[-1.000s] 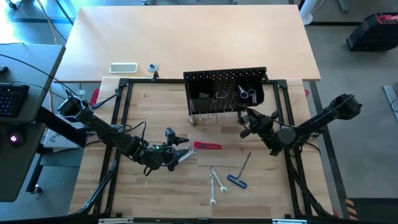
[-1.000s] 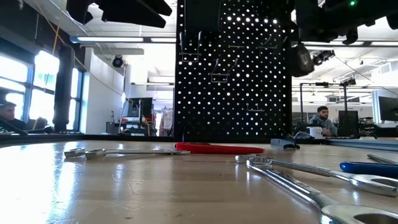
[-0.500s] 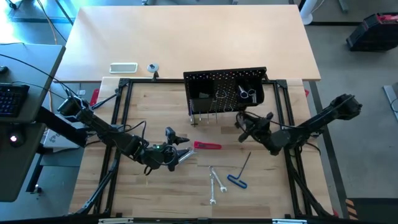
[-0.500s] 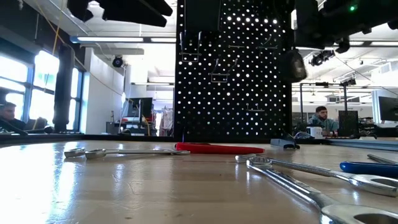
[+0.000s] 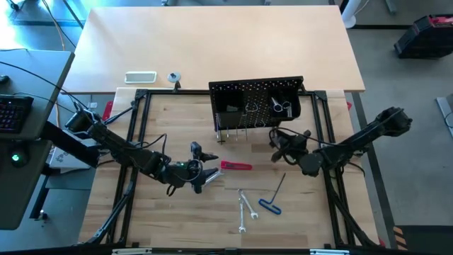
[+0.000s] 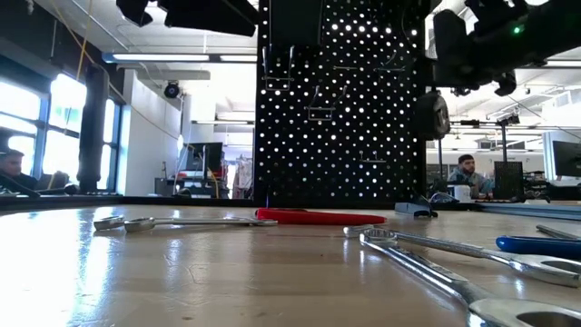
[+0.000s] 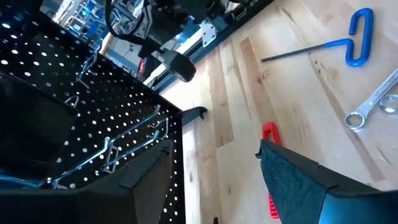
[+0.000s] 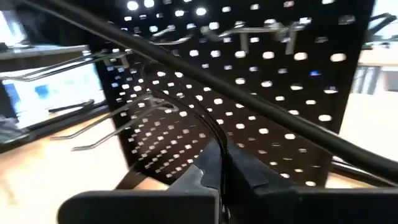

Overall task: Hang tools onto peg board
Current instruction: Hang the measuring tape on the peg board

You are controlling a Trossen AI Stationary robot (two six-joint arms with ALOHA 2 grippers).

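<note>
Wooden table [image 5: 177,212], tools loose, peg board [image 5: 256,106] upright at the back edge.
I hold my left gripper [image 5: 205,172] apart well above the red-handled tool [image 5: 236,166], not yet at it; wrenches [image 5: 245,207] wait nearby; my right gripper [image 5: 279,146], pressed together and empty, sits before the board.

Bright overhead light (right wrist view blurred), soft shadows.
</note>
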